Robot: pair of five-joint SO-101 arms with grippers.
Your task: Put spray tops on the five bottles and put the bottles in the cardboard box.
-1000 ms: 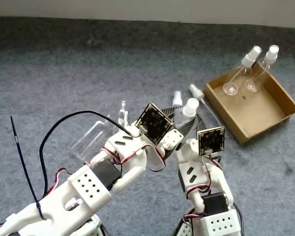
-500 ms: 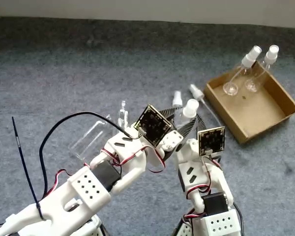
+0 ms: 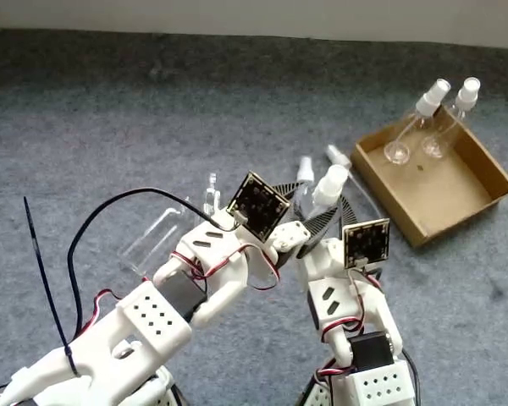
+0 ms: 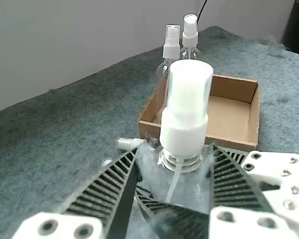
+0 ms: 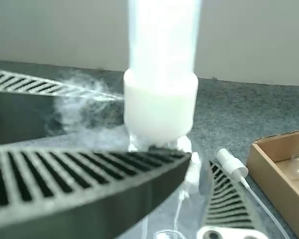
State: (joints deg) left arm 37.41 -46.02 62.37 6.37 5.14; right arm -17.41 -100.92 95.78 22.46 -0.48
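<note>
Your arms (image 3: 152, 321): white shells, lower left and centre | red-white wires, black cable (image 3: 144, 194) | black ribbed fingers (image 4: 104, 194)

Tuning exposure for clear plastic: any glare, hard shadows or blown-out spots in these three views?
High view: soft, even light, no hard shadows on the carpet; small highlights on the two bottles in the cardboard box. Left wrist view: the spray top on the held bottle is bright yet keeps its edges. Right wrist view: that top's cap is washed out against the wall.
</note>
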